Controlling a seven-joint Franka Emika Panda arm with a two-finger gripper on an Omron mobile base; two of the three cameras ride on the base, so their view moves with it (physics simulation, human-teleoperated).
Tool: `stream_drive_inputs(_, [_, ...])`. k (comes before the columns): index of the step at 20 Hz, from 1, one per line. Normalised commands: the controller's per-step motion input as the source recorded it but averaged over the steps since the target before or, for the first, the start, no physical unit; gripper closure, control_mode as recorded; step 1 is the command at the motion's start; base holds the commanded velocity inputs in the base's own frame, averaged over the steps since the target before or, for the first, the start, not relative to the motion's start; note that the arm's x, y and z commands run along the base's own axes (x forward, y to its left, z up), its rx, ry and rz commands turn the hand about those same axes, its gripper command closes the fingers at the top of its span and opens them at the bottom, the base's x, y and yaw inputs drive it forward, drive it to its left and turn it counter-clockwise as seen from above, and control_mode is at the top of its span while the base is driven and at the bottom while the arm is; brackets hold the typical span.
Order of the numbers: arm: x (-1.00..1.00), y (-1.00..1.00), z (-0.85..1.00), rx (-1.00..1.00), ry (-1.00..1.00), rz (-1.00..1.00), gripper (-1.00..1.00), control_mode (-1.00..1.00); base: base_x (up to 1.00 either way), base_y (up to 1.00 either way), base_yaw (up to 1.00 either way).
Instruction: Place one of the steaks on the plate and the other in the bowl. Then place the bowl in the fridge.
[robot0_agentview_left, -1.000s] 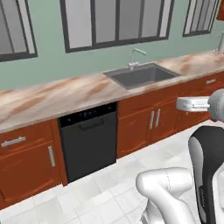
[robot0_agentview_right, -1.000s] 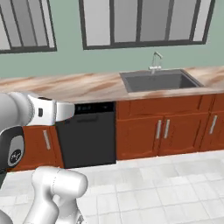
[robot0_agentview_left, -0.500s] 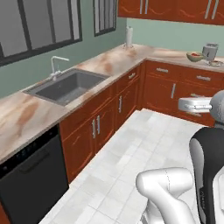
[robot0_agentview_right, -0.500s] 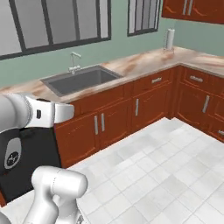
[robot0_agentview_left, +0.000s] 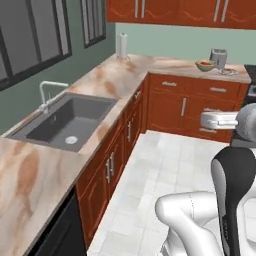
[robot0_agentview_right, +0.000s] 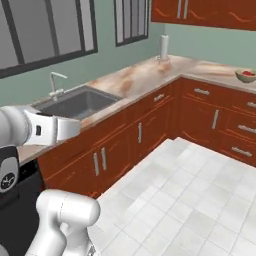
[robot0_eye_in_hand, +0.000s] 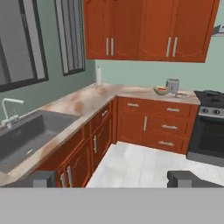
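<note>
To the left of the pincer (robot0_eye_in_hand: 111, 178), the sink (robot0_eye_in_hand: 22, 138) sits in the marbled counter (robot0_eye_in_hand: 78, 105), with a paper-towel roll (robot0_eye_in_hand: 98, 75) further along by the corner. The pincer itself is carried high over the tiled floor (robot0_eye_in_hand: 140, 164), jaws spread wide and holding nothing. Ahead and slightly right, a bowl (robot0_eye_in_hand: 161, 90) with something red in it stands beside a toaster (robot0_eye_in_hand: 173, 85), and further right is the stove (robot0_eye_in_hand: 211, 98). I cannot make out the steaks or fridge. The step looks like travel towards the work area; next, the base must bring the steaks within reach.
</note>
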Motion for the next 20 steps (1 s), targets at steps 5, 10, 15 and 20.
stream_drive_inputs(5, [0.00, 0.00, 0.00, 0.00, 0.00, 0.00, -1.00, 1.00, 1.00, 0.04, -0.59])
stream_drive_inputs(10, [0.00, 0.00, 0.00, 0.00, 0.00, 0.00, -1.00, 1.00, 0.56, -0.23, -0.74])
stream_drive_inputs(15, [0.00, 0.00, 0.00, 0.00, 0.00, 0.00, -1.00, 1.00, 1.00, 0.06, -0.32])
stream_drive_inputs(20, [0.00, 0.00, 0.00, 0.00, 0.00, 0.00, -1.00, 1.00, 1.00, 0.03, -0.07])
